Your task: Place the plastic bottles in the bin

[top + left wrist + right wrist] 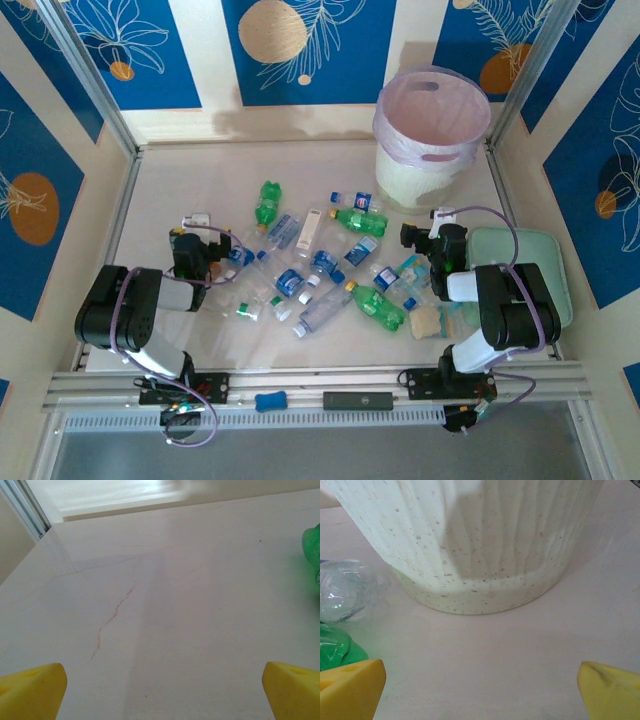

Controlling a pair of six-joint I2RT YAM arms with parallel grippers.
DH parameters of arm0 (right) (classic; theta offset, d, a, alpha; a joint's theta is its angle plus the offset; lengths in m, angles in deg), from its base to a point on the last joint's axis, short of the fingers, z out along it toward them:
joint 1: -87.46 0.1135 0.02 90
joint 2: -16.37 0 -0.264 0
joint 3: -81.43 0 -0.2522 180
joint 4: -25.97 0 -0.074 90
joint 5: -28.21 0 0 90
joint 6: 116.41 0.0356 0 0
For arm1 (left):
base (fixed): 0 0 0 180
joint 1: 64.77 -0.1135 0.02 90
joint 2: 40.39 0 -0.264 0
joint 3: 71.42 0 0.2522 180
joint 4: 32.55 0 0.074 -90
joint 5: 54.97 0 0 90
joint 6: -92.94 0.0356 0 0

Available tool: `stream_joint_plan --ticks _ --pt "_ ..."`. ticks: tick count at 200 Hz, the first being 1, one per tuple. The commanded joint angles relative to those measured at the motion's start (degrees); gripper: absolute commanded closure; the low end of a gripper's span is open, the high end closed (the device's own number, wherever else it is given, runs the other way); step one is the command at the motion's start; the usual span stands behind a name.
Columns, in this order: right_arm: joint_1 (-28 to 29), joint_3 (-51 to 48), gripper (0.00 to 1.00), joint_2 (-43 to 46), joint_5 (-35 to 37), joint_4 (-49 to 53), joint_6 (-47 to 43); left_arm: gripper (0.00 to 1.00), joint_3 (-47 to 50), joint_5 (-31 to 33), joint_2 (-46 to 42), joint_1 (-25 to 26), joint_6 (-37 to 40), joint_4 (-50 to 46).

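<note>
Hovering with left pincer (163, 685) and right pincer (481, 682) both spread apart and empty, risking knocking the crowded plastic bottles (377, 306) rolling across the table (190, 180), away from the bin (415, 180).

Black arms (130, 305) trail lilac cables (500, 215), with yellow, perhaps foam, fingertips (32, 690)

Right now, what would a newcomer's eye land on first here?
A jumble of plastic bottles, clear and green, lies scattered across the middle of the table. The pink-lined white bin stands at the far right. The left gripper and right gripper are open and empty.
</note>
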Motion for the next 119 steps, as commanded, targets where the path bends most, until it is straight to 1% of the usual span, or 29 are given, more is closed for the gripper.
stream_joint_plan --ticks 1,11,19,23,35,55,71,76,82,93,103,119 --pt "0.1 0.8 0.01 0.7 0.3 -1.9 -0.1 0.00 -1.0 -1.8 -0.3 -0.5 -0.1 0.0" --pt "0.6 1.4 0.01 1.9 1.3 0.0 -0.2 0.01 -0.9 -1.8 -0.4 -0.5 0.0 0.1" --pt "0.7 1.3 0.01 2.8 -0.2 0.6 -1.2 0.01 -1.1 -1.5 -1.3 -0.4 0.1 -1.0" --pt "1.1 1.5 0.01 3.2 0.2 1.0 -1.5 0.01 -1.3 -1.2 -2.1 -0.3 0.1 -1.9" --pt "2.4 3.5 0.01 5.5 2.3 6.3 -2.3 0.01 -2.5 0.2 -5.3 -0.2 -0.1 -7.0" --pt "3.1 7.5 0.02 9.9 3.6 16.0 -2.5 0.01 -5.1 3.7 -11.2 -0.2 -1.2 -16.6" --pt "3.1 9.4 0.02 13.1 3.0 20.3 -0.9 0.01 -6.0 6.5 -15.8 0.0 -2.6 -19.2" --pt "3.2 9.9 0.05 14.1 2.0 21.7 -0.5 0.00 -6.1 6.6 -17.3 0.0 -3.3 -19.9" --pt "3.3 10.6 0.07 15.3 0.3 23.3 -0.5 0.00 -6.6 6.1 -19.4 0.0 -4.2 -21.1" --pt "4.3 12.1 0.08 17.2 -0.5 27.0 0.1 0.00 -8.2 4.2 -22.8 0.1 -6.8 -25.3" --pt "5.5 14.4 0.08 18.9 -0.9 32.6 0.7 0.00 -10.5 1.8 -25.2 0.3 -9.5 -30.5" --pt "8.2 18.3 0.08 21.1 -1.4 42.8 2.9 0.00 -13.3 -3.7 -27.5 0.6 -15.3 -36.5"
